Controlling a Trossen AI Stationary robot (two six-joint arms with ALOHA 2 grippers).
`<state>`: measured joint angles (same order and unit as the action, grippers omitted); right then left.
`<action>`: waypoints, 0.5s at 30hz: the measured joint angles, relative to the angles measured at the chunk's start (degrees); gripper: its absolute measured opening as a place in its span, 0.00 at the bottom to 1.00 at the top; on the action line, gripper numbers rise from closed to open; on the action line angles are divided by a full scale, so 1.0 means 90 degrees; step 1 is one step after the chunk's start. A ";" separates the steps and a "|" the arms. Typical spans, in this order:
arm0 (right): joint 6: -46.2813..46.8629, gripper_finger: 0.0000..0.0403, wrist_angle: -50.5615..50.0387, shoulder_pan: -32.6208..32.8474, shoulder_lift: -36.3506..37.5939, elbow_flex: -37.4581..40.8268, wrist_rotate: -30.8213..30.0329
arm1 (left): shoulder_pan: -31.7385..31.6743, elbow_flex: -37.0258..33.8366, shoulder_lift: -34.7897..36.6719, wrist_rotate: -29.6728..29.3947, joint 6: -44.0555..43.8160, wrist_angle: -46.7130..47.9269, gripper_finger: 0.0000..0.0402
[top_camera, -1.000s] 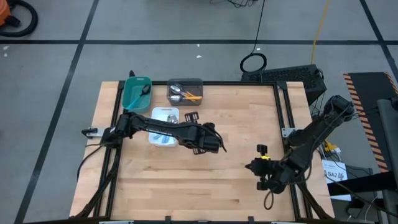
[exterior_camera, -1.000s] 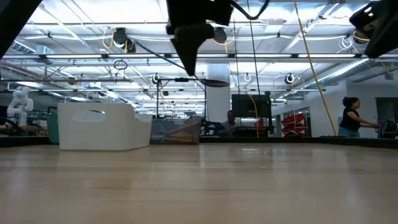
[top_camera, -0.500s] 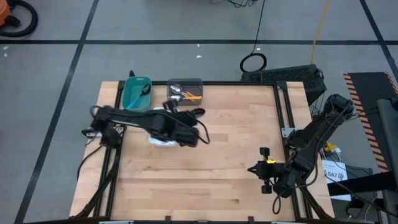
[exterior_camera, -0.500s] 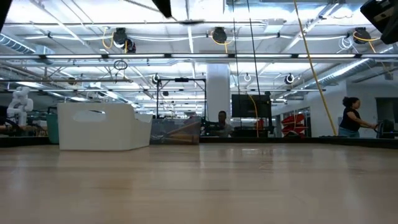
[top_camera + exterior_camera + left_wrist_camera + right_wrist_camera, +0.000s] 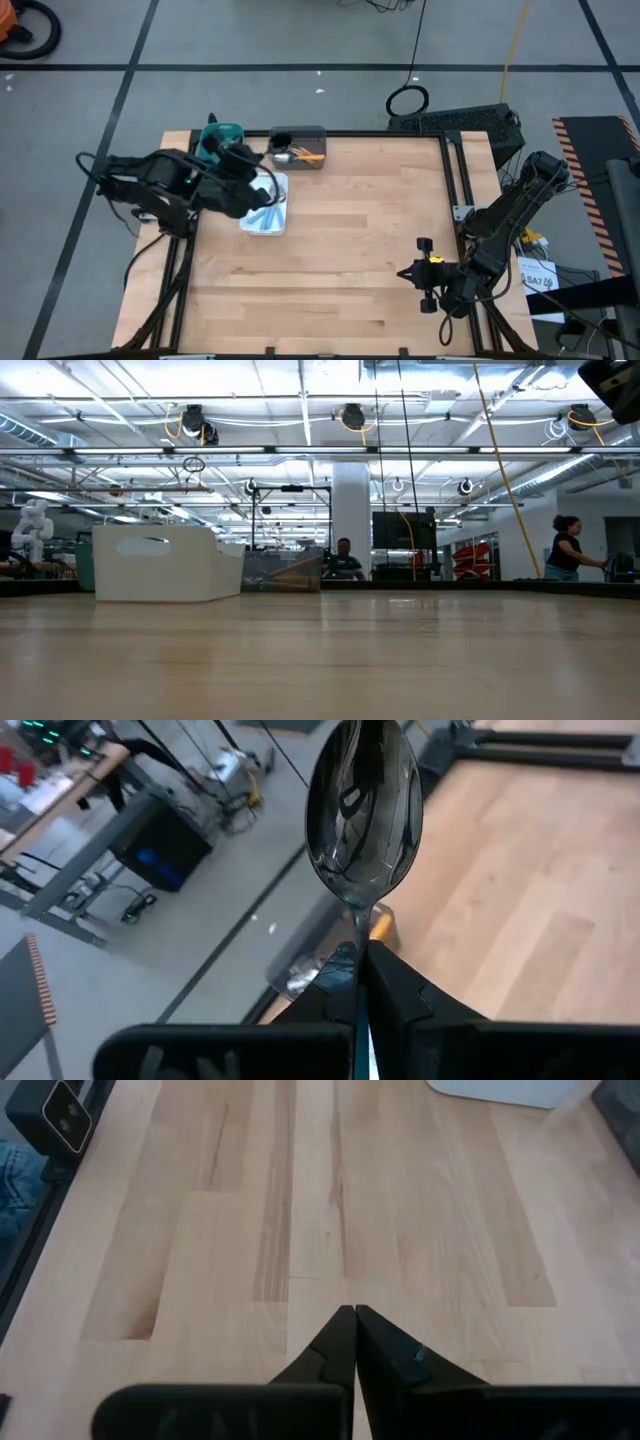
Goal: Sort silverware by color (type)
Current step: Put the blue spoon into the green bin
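Observation:
My left gripper (image 5: 252, 166) hovers over the table's far left corner, between the teal tray (image 5: 222, 133) and the white tray (image 5: 268, 212), shut on a spoon with a shiny silver bowl (image 5: 362, 815). The grey tray (image 5: 300, 146) holds spoons with orange handles (image 5: 310, 156). Light-blue-handled spoons (image 5: 262, 217) lie in the white tray. The left arm hides most of the teal tray. My right gripper (image 5: 420, 273) is shut and holds nothing, above the table's near right part (image 5: 353, 1316). Neither gripper's fingers show in the low view. My left gripper pinches the spoon between its two fingers (image 5: 390, 990) at the thin neck (image 5: 358, 925) just below the bowl. The bowl stands out past the fingertips, lifted clear of the table. The handle runs back between the fingers and is mostly hidden by them.
The three trays stand together at the far left; in the low view the white tray (image 5: 160, 563) stands in front of the others. Bare wood (image 5: 370, 230) fills the middle and right. A black frame (image 5: 455, 170) runs along the table's edges. People are in the room behind.
My left gripper, shut on the spoon, has swung from the table's middle toward the far left corner and risen out of the low view; it has turned about on the way. The left arm has folded back over the table's left edge. My right gripper has shifted slightly.

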<state>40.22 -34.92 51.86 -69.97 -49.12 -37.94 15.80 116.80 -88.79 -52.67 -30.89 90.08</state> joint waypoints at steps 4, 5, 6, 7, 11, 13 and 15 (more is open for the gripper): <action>-0.0052 0.01 0.0031 0.0000 0.0000 0.0000 -0.0004 | 0.0118 -0.0602 0.0445 -0.0482 -0.0359 -0.0003 0.01; -0.0060 0.01 0.0036 0.0000 0.0000 0.0000 -0.0004 | 0.0123 -0.0817 0.0573 -0.0626 -0.0485 -0.0005 0.01; -0.0074 0.01 0.0034 0.0000 0.0000 0.0000 -0.0013 | 0.0123 -0.1044 0.0715 -0.0755 -0.0606 -0.0004 0.01; -0.0097 0.01 0.0034 0.0000 0.0000 0.0000 -0.0046 | 0.0120 -0.1275 0.0850 -0.0827 -0.0731 0.0002 0.01; -0.0255 0.01 0.0046 -0.0002 0.0000 0.0000 -0.0224 | -0.0029 -0.2153 0.1380 -0.1043 -0.1235 -0.0025 0.01; -0.0312 0.01 0.0046 -0.0009 0.0000 0.0000 -0.0337 | -0.0167 -0.2558 0.1670 -0.1108 -0.1435 -0.0075 0.01; -0.0380 0.01 0.0067 -0.0015 0.0000 0.0000 -0.0468 | -0.0319 -0.2987 0.1994 -0.1113 -0.1533 -0.0207 0.01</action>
<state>36.80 -34.31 51.72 -69.97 -49.12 -42.15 12.93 89.92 -70.85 -62.69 -44.68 88.22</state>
